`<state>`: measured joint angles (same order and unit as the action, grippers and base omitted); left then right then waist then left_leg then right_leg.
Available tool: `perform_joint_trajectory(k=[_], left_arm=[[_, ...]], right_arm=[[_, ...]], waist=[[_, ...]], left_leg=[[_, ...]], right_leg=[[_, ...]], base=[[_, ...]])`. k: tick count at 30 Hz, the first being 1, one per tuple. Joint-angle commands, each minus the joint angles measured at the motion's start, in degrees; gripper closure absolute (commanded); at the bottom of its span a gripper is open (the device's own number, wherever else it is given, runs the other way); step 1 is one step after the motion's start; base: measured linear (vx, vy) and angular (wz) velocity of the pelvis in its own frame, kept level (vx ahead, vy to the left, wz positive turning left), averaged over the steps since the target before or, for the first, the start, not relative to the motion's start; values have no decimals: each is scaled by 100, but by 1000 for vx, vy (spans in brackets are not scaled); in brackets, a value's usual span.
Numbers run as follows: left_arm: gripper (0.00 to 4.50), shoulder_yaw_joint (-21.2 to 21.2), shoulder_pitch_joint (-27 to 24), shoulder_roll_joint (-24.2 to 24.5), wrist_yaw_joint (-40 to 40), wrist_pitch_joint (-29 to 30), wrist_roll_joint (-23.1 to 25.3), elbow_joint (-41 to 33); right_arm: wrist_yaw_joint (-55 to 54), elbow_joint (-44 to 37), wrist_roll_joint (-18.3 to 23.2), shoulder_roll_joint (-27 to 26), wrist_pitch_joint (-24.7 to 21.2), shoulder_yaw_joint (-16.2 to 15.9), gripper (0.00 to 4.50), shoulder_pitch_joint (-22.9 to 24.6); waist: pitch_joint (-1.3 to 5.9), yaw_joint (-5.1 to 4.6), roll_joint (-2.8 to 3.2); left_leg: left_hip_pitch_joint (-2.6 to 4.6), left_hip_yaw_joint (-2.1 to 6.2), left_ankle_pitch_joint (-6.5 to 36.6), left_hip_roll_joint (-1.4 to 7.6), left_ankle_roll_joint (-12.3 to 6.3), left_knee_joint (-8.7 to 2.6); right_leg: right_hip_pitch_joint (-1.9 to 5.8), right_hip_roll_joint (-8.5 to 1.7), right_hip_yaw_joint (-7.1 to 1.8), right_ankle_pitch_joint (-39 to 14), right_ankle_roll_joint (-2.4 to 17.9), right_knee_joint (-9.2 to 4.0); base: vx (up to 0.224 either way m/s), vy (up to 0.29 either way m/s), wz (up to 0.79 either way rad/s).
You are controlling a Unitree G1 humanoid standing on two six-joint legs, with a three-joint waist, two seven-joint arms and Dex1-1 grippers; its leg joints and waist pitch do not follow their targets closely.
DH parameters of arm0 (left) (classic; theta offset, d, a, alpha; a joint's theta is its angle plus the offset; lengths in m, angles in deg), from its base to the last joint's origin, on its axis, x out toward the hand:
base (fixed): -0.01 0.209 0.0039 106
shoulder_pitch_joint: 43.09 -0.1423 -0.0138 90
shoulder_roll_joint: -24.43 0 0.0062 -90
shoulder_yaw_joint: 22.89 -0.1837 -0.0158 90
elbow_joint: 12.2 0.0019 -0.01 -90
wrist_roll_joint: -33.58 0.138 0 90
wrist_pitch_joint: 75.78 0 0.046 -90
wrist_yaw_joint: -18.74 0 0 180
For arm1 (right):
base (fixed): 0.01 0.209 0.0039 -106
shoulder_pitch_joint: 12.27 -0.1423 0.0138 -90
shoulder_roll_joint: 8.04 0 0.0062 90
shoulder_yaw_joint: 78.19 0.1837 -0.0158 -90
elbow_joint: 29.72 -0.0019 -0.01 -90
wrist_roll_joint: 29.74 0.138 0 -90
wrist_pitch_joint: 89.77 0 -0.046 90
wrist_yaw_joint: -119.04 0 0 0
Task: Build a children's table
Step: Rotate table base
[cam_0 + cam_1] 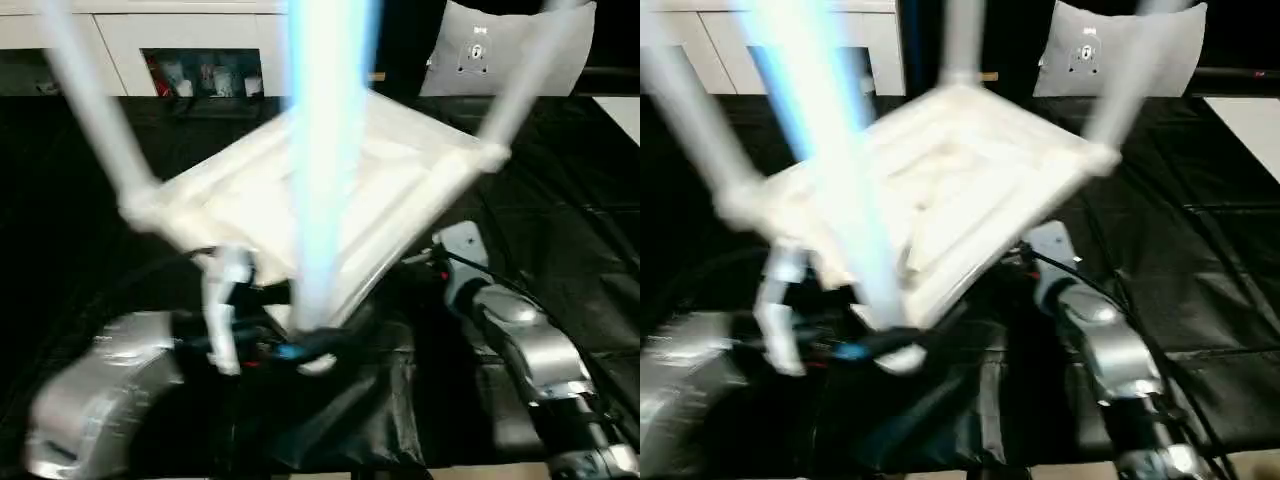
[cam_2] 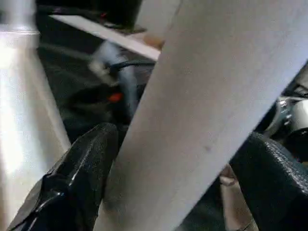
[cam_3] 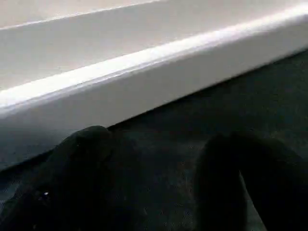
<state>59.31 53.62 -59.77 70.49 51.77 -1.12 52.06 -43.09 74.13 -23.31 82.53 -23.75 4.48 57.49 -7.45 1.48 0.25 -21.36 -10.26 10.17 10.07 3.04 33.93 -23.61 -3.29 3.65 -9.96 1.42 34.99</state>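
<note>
Head views: children's table [image 1: 330, 190] sits upside down and tilted on the black-covered floor [image 1: 560, 200], ribbed underside up, and I count four legs in the corner sockets: near leg [image 1: 325, 150] straight up at the camera, plus left, right and far ones. White cabinet [image 1: 190, 40] and pillow-like pad [image 1: 510, 45] are behind it, well apart. Left tool [image 1: 300, 345] is at the base of the near leg; the right forearm [image 1: 520, 340] runs in under the top's right edge. Left wrist view: near leg passes between the two black fingers [image 2: 77, 183], with no visible slack on either side, so closed on it, clamped. Right wrist view: right tool [image 3: 159, 183] is open, holding nothing, just below the top's rim [image 3: 144, 82]. My read: assembly looks nearly complete; left to do is confirm the near leg is seated and flip the table upright.
</note>
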Motion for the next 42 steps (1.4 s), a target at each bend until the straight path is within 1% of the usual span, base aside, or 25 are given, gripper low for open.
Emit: perform_joint_trajectory(k=[1, 2, 3, 6, 7, 11, 12, 14, 15, 19, 20, 21, 22, 24, 25, 26, 27, 28, 30, 33, 35, 38, 39, 41, 42], left_arm=[[55, -354, 68, -81, -4, 60, -104, -236], [55, -441, 114, -178, -42, 54, -72, -215], [55, -502, 144, -232, -61, 32, -26, -201], [55, -742, 270, -435, -113, -2, 72, -127], [55, -796, 310, -498, -144, -13, 94, -98], [55, -936, 442, -628, -236, -61, 153, -19], [55, -938, 439, -652, -256, -12, 83, -77], [55, -915, 404, -654, -267, 72, -22, -178], [55, -914, 310, -516, -237, 164, -55, -339], [55, -922, 128, -337, -205, 315, -150, -604], [55, -946, 44, -278, -210, 380, -200, -727], [55, -967, -11, -241, -221, 422, -231, -815], [55, -1019, -98, -240, -293, 452, -247, -944], [55, -1077, -133, -280, -372, 487, -263, -1019], [55, -1094, -133, -288, -391, 498, -266, -1032], [55, -1127, -121, -336, -441, 520, -276, -1049], [55, -1168, -98, -398, -522, 540, -287, -1071], [55, -1168, -98, -398, -522, 540, -287, -1071], [55, -1201, -68, -535, -641, 507, -259, -1036], [55, -1272, 81, -644, -699, 408, -134, -865], [55, -1283, 154, -687, -699, 384, -127, -802], [55, -1331, 451, -874, -699, 322, -112, -566], [55, -1350, 519, -915, -698, 285, -76, -495], [55, -1367, 629, -959, -698, 193, 9, -350], [55, -1372, 682, -972, -693, 145, 49, -275]], right_arm=[[151, -116, 47, -156, 198, -242, 0, -152], [142, -85, 5, -181, 232, -256, 0, -163], [138, -57, -18, -201, 252, -256, 0, -172], [149, -4, -70, -245, 294, -283, 0, -184], [159, 13, -97, -262, 315, -286, 0, -187], [171, 49, -170, -283, 367, -266, 0, -189], [156, 16, -177, -270, 355, -250, 0, -168], [138, -35, -190, -242, 333, -224, 0, -134], [125, -155, -256, -135, 282, -183, 0, -68], [165, -352, -302, 12, 174, -69, 0, 68], [188, -440, -316, 95, 130, -26, 0, 136], [204, -509, -325, 154, 97, 1, 0, 186], [229, -637, -336, 264, 38, 67, 0, 269], [246, -706, -344, 329, 19, 105, 0, 305], [250, -714, -348, 339, 17, 108, 0, 306], [248, -754, -361, 355, -7, 105, 0, 305], [254, -821, -380, 366, -51, 98, 0, 304], [254, -821, -380, 366, -51, 98, 0, 304], [280, -834, -382, 297, -68, 102, 0, 263], [299, -641, -368, 137, 18, -26, 0, 93], [360, -555, -336, 43, 121, -94, 0, 5], [392, -123, -298, -396, 334, -290, 0, -386], [370, 26, -330, -495, 395, -333, 0, -494], [333, 296, -412, -642, 496, -369, 0, -662], [318, 430, -446, -706, 544, -377, 0, -739]], waist=[[434, 35, -72], [442, 41, -69], [453, 33, -94], [452, 21, -81], [450, 18, -69], [455, 5, -96], [451, 3, -71], [464, -6, -96], [421, -11, -99], [427, -36, -104], [408, -44, -95], [375, -48, -92], [353, -48, -81], [363, -44, -80], [351, -45, -82], [314, -49, -95], [316, -50, -94], [286, -55, -106], [269, -65, -113], [250, -91, -130], [239, -98, -122], [267, -150, -124], [272, -192, -130], [301, -211, -139], [311, -205, -124]], left_leg=[[42, 81, 1060, 247, -121, -375], [28, 84, 1008, 248, -133, -371], [-3, 88, 933, 237, -143, -365], [32, 83, 973, 241, -151, -360], [24, 84, 984, 239, -146, -362], [25, 91, 1110, 240, -103, -365], [30, 93, 1155, 237, -99, -362], [25, 93, 1121, 236, -111, -358], [12, 95, 1145, 231, -122, -368], [6, 97, 1042, 237, -173, -360], [16, 92, 1018, 245, -223, -365], [8, 94, 1015, 245, -230, -373], [23, 88, 1035, 248, -245, -379], [24, 89, 969, 250, -269, -374], [18, 89, 989, 251, -279, -378], [9, 89, 1050, 249, -273, -390], [15, 90, 1133, 243, -244, -385], [12, 99, 1216, 246, -222, -397], [19, 102, 1348, 242, -154, -401], [17, 116, 1432, 235, -122, -412], [22, 121, 1456, 242, -98, -415], [-5, 130, 1411, 230, -84, -410], [-26, 136, 1408, 220, -87, -408], [-37, 138, 1304, 228, -103, -394], [-29, 129, 1191, 232, -134, -383]], right_leg=[[294, -430, -345, -1986, 860, -479], [308, -435, -341, -1893, 876, -464], [338, -430, -336, -1789, 874, -447], [307, -411, -331, -1787, 869, -455], [309, -412, -332, -1803, 869, -458], [313, -409, -329, -1853, 834, -469], [309, -415, -331, -1870, 838, -476], [321, -408, -328, -1780, 856, -465], [307, -410, -329, -1803, 856, -473], [322, -398, -331, -1637, 869, -442], [307, -389, -335, -1498, 921, -444], [297, -389, -337, -1471, 926, -442], [278, -382, -339, -1470, 947, -452], [288, -374, -339, -1335, 992, -433], [286, -375, -334, -1349, 1006, -441], [274, -380, -335, -1436, 988, -456], [281, -383, -334, -1606, 941, -470], [269, -391, -334, -1800, 873, -490], [251, -393, -335, -2066, 768, -523], [242, -396, -331, -2229, 693, -536], [235, -397, -334, -2242, 658, -544], [260, -406, -325, -2105, 740, -528], [280, -410, -316, -2101, 783, -521], [293, -421, -318, -2001, 809, -504], [287, -423, -325, -1848, 858, -497]], base=[[0, 0, 0], [0, 0, 0], [0, 0, 0], [0, 0, 0], [0, 0, 0], [0, 0, 0], [0, 0, 0], [0, 0, 0], [0, 0, 0], [0, 0, 0], [0, 0, 0], [0, 0, 0], [0, 0, 0], [0, 0, 0], [0, 0, 0], [0, 0, 0], [0, 0, 0], [0, 0, 0], [0, 0, 0], [0, 0, 0], [0, 0, 0], [0, 0, 0], [0, 0, 0], [0, 0, 0], [0, 0, 0]])
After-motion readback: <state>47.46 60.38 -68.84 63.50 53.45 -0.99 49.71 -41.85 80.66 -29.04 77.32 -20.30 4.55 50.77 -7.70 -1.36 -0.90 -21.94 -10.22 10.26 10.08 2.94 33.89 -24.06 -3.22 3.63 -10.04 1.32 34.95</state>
